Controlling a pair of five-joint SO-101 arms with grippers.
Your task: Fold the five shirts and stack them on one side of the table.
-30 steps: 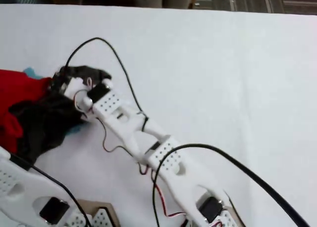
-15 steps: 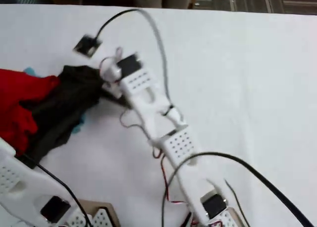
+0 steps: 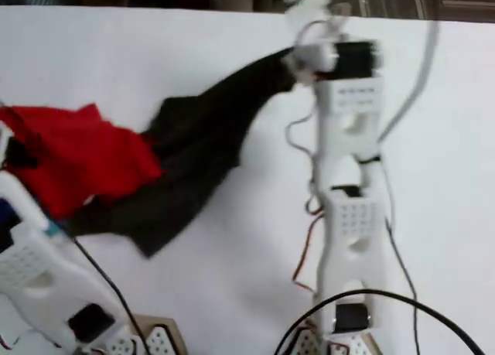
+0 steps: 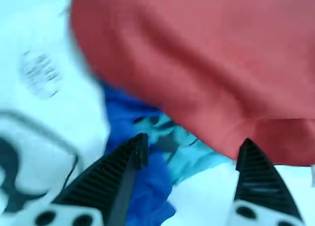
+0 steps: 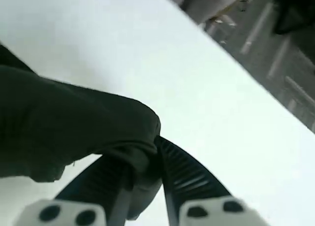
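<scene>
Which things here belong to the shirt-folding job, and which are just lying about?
Part of the job: black shirt, pinched in the right tool; red shirt; blue shirt and light blue shirt, both under the open left tool.

Not part of the job: white table; black cable near the arm bases.

My spot reads as a robotics lab or workshop, plain white bench [image 3: 433, 138], white perforated printed arms [image 3: 352, 223], bare red wiring [image 3: 303, 268], loose black cable [image 3: 371, 294], dark floor [image 3: 464, 3] past the far edge.
</scene>
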